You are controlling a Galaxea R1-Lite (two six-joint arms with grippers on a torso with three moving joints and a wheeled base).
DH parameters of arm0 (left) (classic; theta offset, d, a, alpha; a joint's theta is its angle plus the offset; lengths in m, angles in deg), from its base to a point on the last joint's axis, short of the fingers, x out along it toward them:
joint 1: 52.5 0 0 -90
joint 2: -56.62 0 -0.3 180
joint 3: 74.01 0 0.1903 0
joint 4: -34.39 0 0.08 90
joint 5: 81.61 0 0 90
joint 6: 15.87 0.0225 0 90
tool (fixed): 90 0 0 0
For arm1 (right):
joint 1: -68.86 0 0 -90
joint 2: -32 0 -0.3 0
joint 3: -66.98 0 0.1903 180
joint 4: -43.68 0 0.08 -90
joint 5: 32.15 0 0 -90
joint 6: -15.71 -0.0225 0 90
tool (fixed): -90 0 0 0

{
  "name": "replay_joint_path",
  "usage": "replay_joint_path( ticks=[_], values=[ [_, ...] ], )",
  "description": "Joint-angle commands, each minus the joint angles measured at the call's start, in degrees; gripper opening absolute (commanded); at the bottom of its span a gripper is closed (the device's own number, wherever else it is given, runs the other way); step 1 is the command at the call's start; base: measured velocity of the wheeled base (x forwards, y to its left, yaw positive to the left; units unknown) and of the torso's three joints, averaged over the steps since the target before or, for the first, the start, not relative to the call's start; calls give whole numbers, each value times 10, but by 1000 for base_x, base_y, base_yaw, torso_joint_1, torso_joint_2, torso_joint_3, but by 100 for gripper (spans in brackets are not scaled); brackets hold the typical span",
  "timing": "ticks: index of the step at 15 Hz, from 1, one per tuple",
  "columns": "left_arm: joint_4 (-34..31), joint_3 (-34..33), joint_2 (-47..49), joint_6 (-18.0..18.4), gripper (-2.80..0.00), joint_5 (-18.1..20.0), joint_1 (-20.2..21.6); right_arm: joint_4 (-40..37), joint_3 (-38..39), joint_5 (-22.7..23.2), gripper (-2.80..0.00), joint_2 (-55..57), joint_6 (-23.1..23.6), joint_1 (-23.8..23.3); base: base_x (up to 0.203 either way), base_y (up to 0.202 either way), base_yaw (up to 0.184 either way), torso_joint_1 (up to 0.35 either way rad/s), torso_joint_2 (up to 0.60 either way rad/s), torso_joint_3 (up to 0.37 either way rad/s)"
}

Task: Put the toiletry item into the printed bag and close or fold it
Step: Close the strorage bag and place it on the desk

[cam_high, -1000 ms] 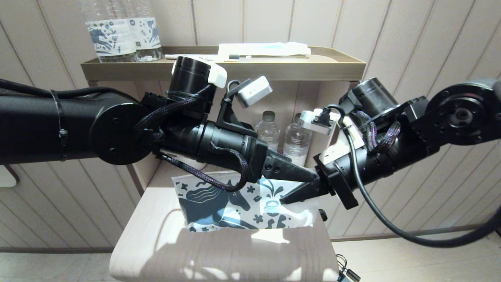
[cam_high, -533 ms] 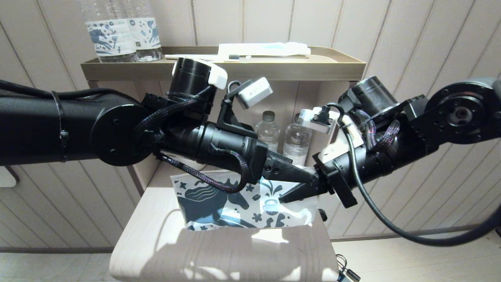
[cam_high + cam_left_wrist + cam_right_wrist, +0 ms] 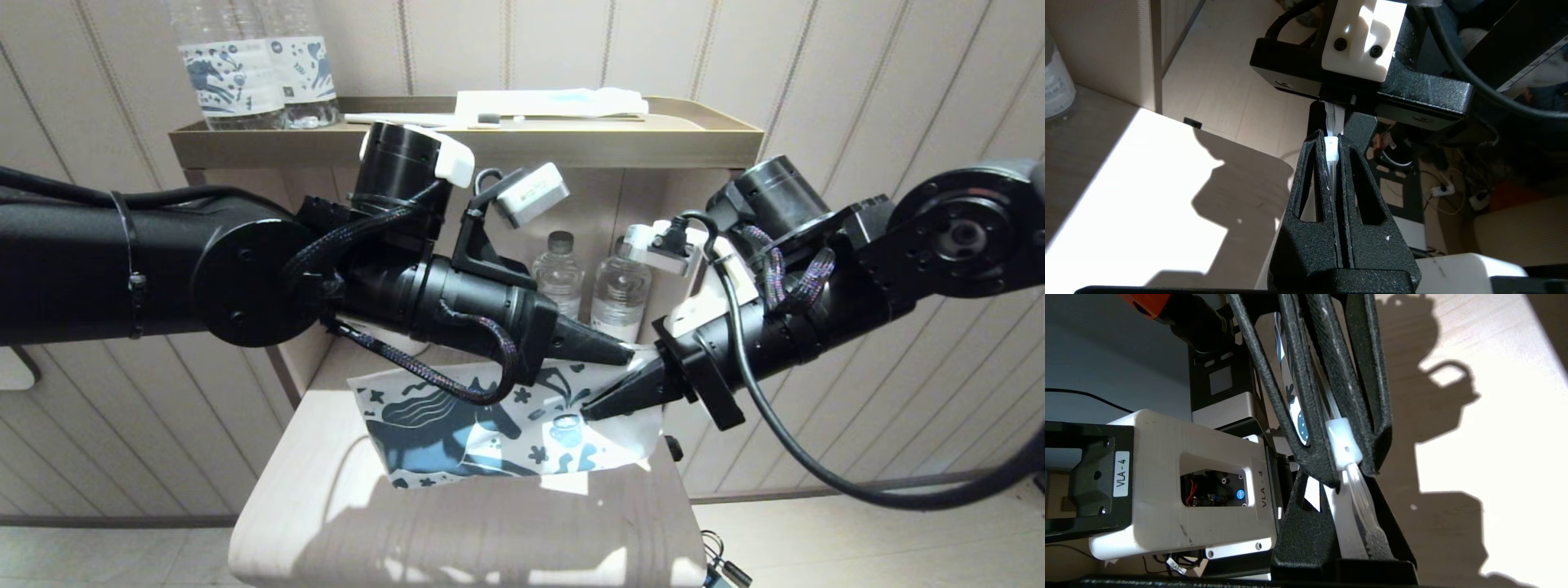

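The printed bag (image 3: 457, 425), white with a dark blue horse and flowers, hangs above the wooden stool, held by its top edge between both arms. My left gripper (image 3: 627, 356) (image 3: 1332, 139) is shut on the bag's small white slider (image 3: 1332, 148) (image 3: 1344, 446) on that edge. My right gripper (image 3: 592, 411) (image 3: 1349, 486) faces it tip to tip and is shut on the clear top strip just beyond the slider. Part of the bag's print (image 3: 1292, 396) shows past the right fingers. The pale toothbrush with the dark grey head lies on the brown tray.
The wooden stool top (image 3: 490, 531) lies under the bag. Behind it, a brown tray (image 3: 465, 147) carries two labelled bottles (image 3: 245, 73), a white packet with a blue stripe (image 3: 547, 102) and a white toothbrush (image 3: 433, 119). Two small bottles (image 3: 559, 273) stand on the shelf below.
My left gripper has closed on the bag's top edge, and the bag has shifted a little left and up. The right gripper has barely moved.
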Motion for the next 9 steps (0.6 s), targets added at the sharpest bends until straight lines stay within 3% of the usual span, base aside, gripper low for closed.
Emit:
replay_joint_path(
  ticks=[1,9],
  values=[
    [-1,-4,6,15,-280,2,-1,-1,0,3,-280,0,1,0,0,0,0,0,0,0],
    [0,-5,8,17,-280,2,0,1,21,-2,-280,-12,4,-32,0,0,0,0,0,0]
  ],
)
